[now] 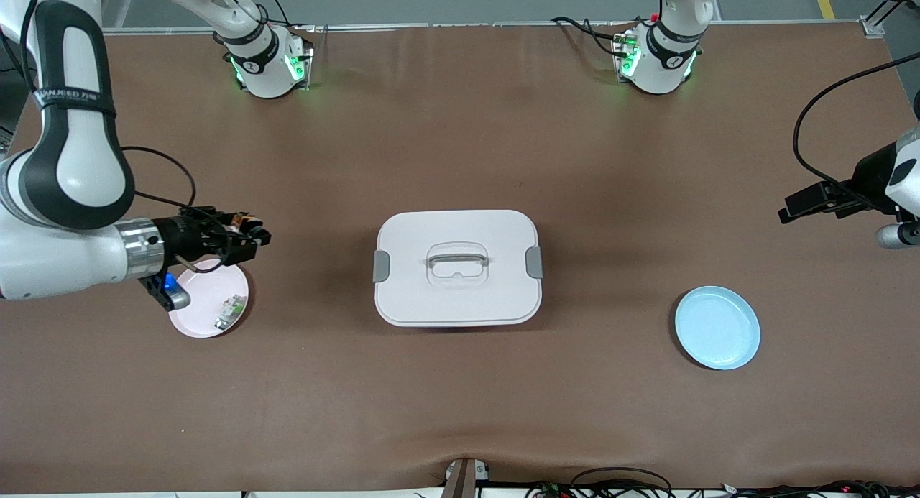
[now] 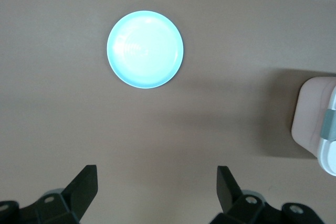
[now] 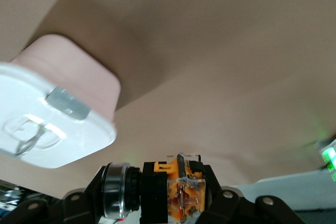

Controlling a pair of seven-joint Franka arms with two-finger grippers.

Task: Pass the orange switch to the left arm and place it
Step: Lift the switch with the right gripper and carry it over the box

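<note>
The orange switch (image 1: 244, 229), black-bodied with orange parts, is clamped sideways in my right gripper (image 1: 251, 238), which is held over the rim of the pink plate (image 1: 203, 312) at the right arm's end of the table. In the right wrist view the switch (image 3: 176, 192) fills the shut jaws of that gripper (image 3: 157, 195), with the white box (image 3: 52, 124) farther off. The box (image 1: 431, 304) sits lidded in the middle of the table. My left gripper (image 1: 789, 212) hangs open and holds nothing over bare table at the left arm's end; the left wrist view shows its fingers wide apart (image 2: 156, 177).
A small green-and-white part (image 1: 228, 312) lies on the pink plate. An empty blue plate (image 1: 716, 328) (image 2: 145, 49) lies between the box and the left arm's end, nearer to the front camera. The box's corner (image 2: 320, 124) shows in the left wrist view.
</note>
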